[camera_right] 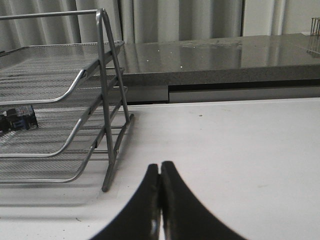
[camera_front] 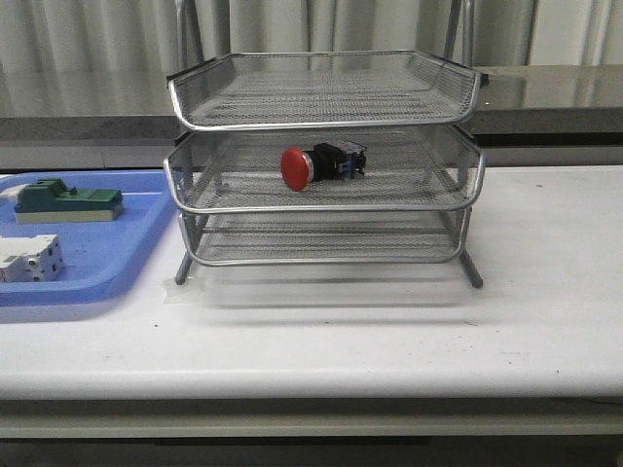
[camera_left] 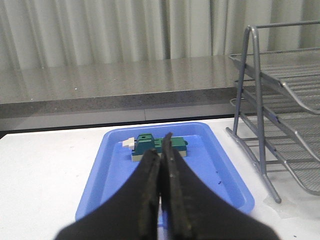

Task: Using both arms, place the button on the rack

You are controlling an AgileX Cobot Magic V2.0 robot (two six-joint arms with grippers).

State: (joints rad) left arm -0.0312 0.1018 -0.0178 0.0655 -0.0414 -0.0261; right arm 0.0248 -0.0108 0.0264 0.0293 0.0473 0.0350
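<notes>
The white table (camera_front: 389, 331) runs across the near part of the scene, its top scuffed with a few small dark specks and its front edge rounded over a darker underside. Neither arm shows in the front view. In the wrist views the left gripper (camera_left: 161, 150) hangs above the near end of the blue tray (camera_left: 100, 180) with its two black fingers pressed together and nothing between them; the right gripper (camera_right: 160, 172) hangs over bare table right of the rack, fingers likewise closed on nothing.

At the left, the blue tray lies flat on the table, partly cut off by the frame edge. On it sit a white block (camera_front: 29, 258) nearer and a green block (camera_front: 68, 199) farther back, apart from each other.

Mid-table stands the rack (camera_front: 326, 122) — three wire-mesh tiers on metal legs, with a patch of clear tape under its near-left foot. The button (camera_front: 321, 165) lies on its side in the middle tier, red cap pointing left, black body and blue rear block to the right, resting on the mesh and clear of the rims.

Behind the table runs a grey speckled counter (camera_right: 225, 57) with a glossy top — and beyond it, pale pleated curtains (camera_left: 100, 30) fill the far wall
</notes>
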